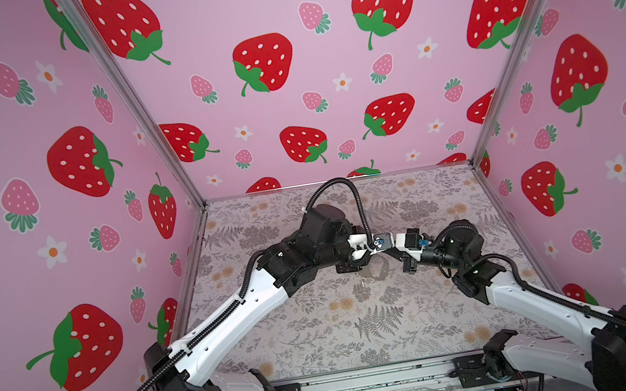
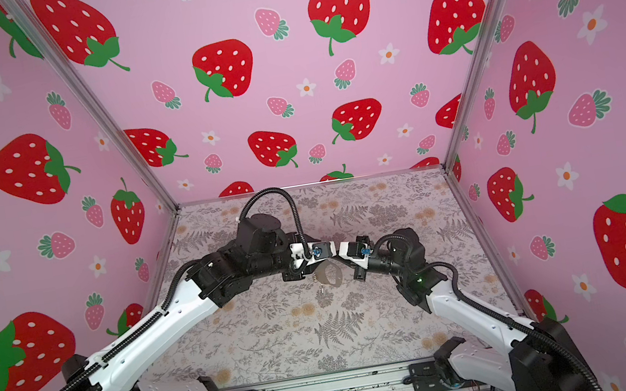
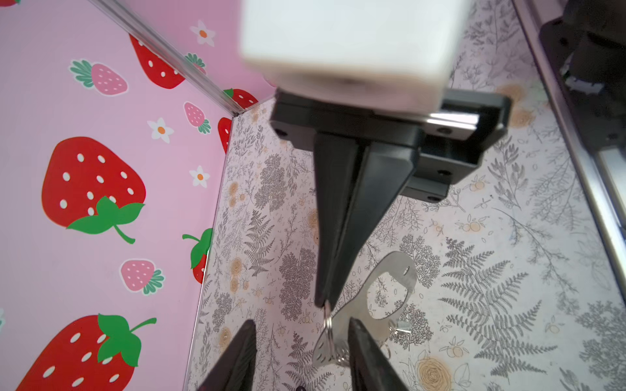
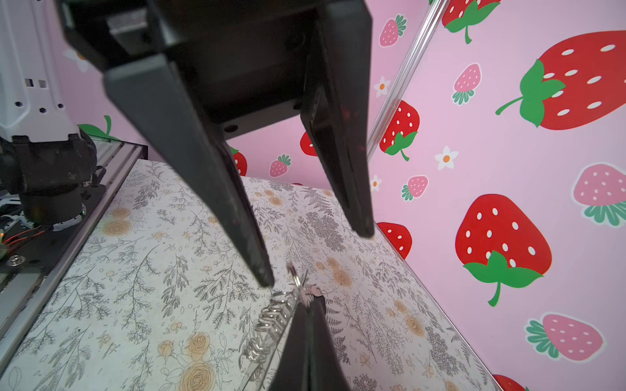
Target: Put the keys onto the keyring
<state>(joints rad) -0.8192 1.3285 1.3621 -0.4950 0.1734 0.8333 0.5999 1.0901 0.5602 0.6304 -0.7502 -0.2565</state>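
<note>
The keyring (image 3: 359, 304) (image 1: 377, 270) (image 2: 331, 276), a flat grey crescent plate with a row of small silver rings, hangs tilted well above the table; both top views show it between the two grippers. My right gripper (image 4: 308, 301) is shut on one ring at the plate's end, as the left wrist view also shows (image 3: 323, 302). My left gripper (image 3: 301, 321) is open, with the plate's ringed end between its fingers, close to one finger (image 3: 364, 352). A tiny silver key (image 3: 403, 330) sits at the ring row; whether it is threaded on, I cannot tell.
The floral table (image 1: 364, 323) is walled in by pink strawberry panels on three sides. Metal frame posts (image 1: 499, 101) stand at the back corners. The arm bases and a rail (image 1: 372, 381) run along the front edge.
</note>
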